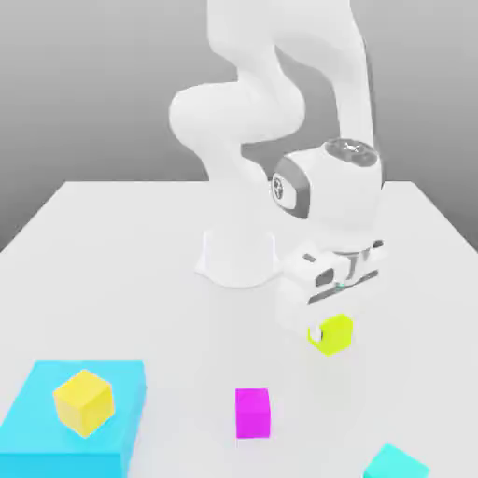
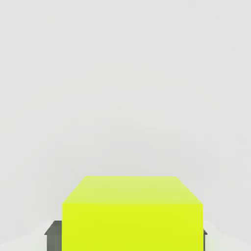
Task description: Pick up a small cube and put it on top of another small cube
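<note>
Gripper (image 1: 329, 329) had its fingers closed on the lime cube (image 1: 332, 334), held just above mid-table (image 1: 140, 243), nearer the exterior view's right edge. Risk: a shallow grip could let the cube slip during transfer to the magenta cube (image 1: 252, 413).

surface: white table (image 1: 112, 243) | backdrop: plain grey wall, darker toward the bottom | light: soft, even
</note>
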Tool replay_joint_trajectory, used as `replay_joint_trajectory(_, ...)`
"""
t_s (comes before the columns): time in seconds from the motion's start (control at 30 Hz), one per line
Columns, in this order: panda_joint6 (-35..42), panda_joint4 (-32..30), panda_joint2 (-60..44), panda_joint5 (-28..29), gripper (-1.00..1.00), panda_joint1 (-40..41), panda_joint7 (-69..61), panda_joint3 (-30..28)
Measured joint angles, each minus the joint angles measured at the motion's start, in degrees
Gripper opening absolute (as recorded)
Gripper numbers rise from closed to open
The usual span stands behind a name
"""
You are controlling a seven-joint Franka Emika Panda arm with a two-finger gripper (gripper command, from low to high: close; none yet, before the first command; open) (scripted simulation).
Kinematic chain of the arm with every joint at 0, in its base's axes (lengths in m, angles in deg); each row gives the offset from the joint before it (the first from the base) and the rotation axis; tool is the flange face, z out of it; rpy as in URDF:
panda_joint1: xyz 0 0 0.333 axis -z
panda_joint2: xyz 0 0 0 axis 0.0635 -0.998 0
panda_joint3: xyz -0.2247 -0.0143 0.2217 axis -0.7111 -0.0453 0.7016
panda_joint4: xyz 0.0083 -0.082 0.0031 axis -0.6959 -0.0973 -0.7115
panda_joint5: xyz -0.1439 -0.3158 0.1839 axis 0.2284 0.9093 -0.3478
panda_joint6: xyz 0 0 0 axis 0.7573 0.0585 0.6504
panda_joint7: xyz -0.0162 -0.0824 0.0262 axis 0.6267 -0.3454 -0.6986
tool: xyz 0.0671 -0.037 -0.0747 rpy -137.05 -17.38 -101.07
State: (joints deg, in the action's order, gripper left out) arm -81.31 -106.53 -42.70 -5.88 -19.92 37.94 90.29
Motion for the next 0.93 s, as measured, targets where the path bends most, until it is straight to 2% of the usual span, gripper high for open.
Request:
replay_joint_trajectory(0.3, 10.4, 17.1, -6.9, 3.2, -1.0, 2.9, 1.3, -0.8)
replay_joint_trajectory(0.67, 22.5, 39.9, -17.4, 1.2, -1.0, 5.3, -1.2, -2.0)
replay_joint_trajectory(0.8, 18.6, 42.8, -24.2, 0.9, -1.0, 5.5, -1.5, -2.4)
replay_joint_trajectory(0.83, 17.1, 43.0, -25.9, 1.0, 1.0, 5.4, -1.5, -2.5)
replay_joint_trajectory(0.93, 17.1, 43.0, -25.9, 1.0, 1.0, 5.4, -1.5, -2.5)
